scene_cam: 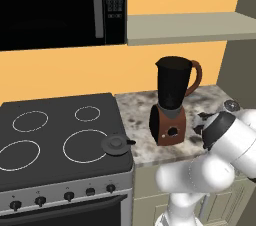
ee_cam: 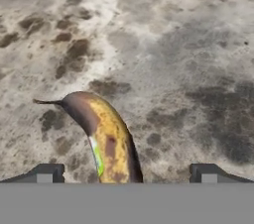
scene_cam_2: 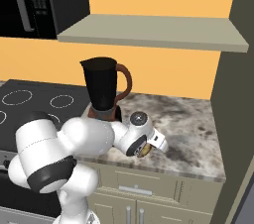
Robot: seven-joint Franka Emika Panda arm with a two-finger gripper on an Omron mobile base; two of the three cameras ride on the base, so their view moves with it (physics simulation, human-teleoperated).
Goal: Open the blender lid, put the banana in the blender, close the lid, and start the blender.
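My fingers (ee_cam: 126, 173) hang low over the speckled desk (ee_cam: 163, 44), spread wide with nothing between them yet; the banana (ee_cam: 106, 141) lies flat on the desk between my two tips, its dark stem pointing away to the left; the blender (scene_cam: 171, 101) stands uncovered on the desk just beside the stove (scene_cam: 55, 135); the blender lid (scene_cam: 116, 144) rests on the stove's near right corner, well apart from the jar.

The curved yellow banana (ee_cam: 110, 143) carries brown patches, a dark stem tip and a green-white streak, lying on the speckled grey-and-cream stone tabletop (ee_cam: 163, 44), while the dark see-through blender jar (scene_cam: 172, 82) has a reddish-brown handle and brown base.
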